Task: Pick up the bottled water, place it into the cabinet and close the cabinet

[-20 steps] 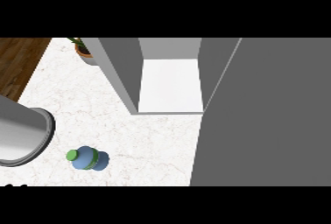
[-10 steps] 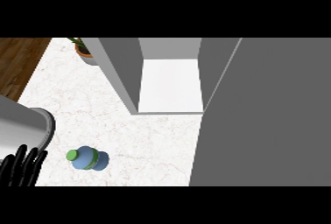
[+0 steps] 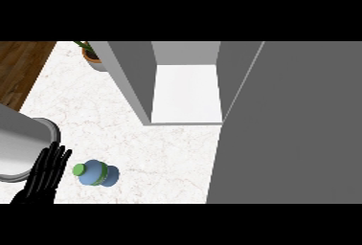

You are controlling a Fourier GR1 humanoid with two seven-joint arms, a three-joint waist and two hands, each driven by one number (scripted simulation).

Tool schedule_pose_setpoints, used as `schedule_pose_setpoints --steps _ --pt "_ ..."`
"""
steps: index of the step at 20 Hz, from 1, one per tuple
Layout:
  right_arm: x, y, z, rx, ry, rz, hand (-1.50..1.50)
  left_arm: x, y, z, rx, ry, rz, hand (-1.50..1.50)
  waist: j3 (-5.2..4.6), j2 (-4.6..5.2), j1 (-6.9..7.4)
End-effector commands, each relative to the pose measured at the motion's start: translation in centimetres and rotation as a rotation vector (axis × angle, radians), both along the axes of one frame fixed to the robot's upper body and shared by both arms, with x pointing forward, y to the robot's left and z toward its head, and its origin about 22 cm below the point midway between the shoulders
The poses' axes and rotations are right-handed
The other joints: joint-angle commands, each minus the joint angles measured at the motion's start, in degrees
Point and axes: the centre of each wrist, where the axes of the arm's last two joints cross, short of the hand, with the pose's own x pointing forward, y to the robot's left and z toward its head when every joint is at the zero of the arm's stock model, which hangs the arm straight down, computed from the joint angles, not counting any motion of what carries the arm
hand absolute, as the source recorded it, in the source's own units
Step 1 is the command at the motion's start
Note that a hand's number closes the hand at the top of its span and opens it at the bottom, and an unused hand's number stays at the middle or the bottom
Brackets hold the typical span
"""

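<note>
The left hand shows straight, empty fingers just left of the bottled water, seemingly apart.

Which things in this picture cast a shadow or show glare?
Head view: lighting is flat; the blue plastic water bottle with green cap casts only a faint soft shadow on the white marble counter; a sheen shows on the grey cylinder at the left; the black left hand shows no clear shadow.

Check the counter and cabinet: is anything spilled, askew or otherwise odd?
Nothing stands out. The bottle stands upright on the counter, nothing spilled. The cabinet is open, its shelf bare. The left hand, fingers straight, is beside the bottle, apart from it.
</note>
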Motion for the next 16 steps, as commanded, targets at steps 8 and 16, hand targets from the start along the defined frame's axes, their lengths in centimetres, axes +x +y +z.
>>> schedule_pose_setpoints --steps 8,16 --pt "-3.2 -0.3 2.1 0.001 -0.055 -0.002 -1.5 2.5 -0.3 -6.6 0.01 0.037 0.028 -1.5 -0.01 0.02 -0.02" --pt "-3.5 0.2 2.0 -0.002 -0.064 -0.007 -1.5 1.9 0.1 -10.9 -0.01 0.065 0.057 -1.5 -0.01 -0.03 0.01"
